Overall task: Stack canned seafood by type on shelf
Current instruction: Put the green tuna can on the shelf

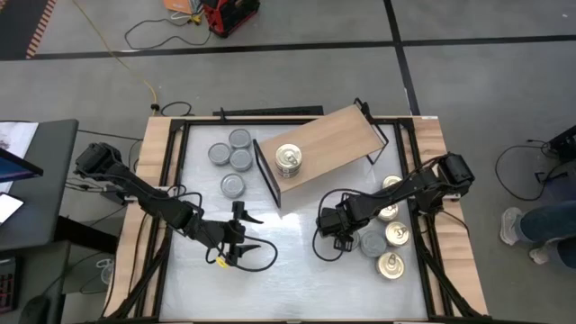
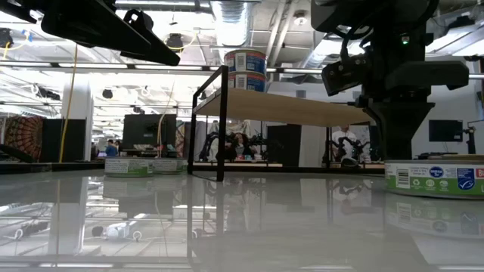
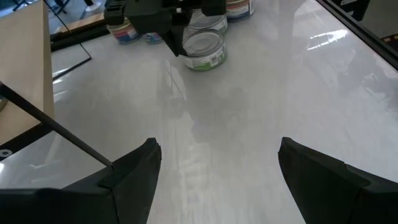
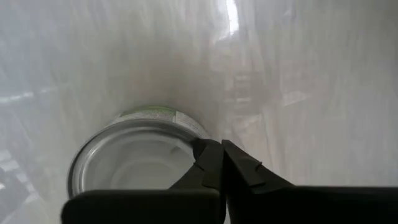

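Pickup step, judging by the pose: right gripper (image 4: 214, 163) sits with fingers pinched together on the rim of a low round grey-topped green-label tin (image 4: 134, 155), likely gripping that edge, though the hold isn't certain. Gold pull-tab tins (image 1: 392, 236) crowd to the right of it. Next: lift and carry to the light tan wooden shelf on a black frame (image 1: 337, 135), just ahead, where two gold-lidded stacked tins (image 1: 288, 160) stand near its edge. Watch the frame post. Bare white tabletop (image 1: 288, 270) beside it. Left gripper (image 1: 236, 236) hovers, fingers spread, empty.
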Available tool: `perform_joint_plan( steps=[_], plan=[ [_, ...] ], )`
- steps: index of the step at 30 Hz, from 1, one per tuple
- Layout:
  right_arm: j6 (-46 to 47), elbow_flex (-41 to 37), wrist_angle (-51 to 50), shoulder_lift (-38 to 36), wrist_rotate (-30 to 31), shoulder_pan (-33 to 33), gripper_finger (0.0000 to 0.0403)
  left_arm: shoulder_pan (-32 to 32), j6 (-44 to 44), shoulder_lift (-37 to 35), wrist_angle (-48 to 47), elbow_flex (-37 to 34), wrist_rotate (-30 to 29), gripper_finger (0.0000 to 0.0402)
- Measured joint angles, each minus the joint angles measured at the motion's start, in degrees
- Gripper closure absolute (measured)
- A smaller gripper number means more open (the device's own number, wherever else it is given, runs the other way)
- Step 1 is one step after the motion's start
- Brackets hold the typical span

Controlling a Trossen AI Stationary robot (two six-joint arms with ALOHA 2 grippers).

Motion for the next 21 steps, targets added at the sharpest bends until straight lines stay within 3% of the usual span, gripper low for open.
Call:
perform_joint_plan(
  steps=[10,21],
  plan=[
    [1.5,-3.2,5.8,-0.4,-3.3,-1.4,0.0383,0.0,-0.5,0.0,-0.1,0.0,0.7,0.0091],
    [2.6,-4.6,5.1,-0.2,1.0,-2.9,0.0382,0.0,-0.5,0.0,0.0,0.1,1.0,0.0091]
  ],
)
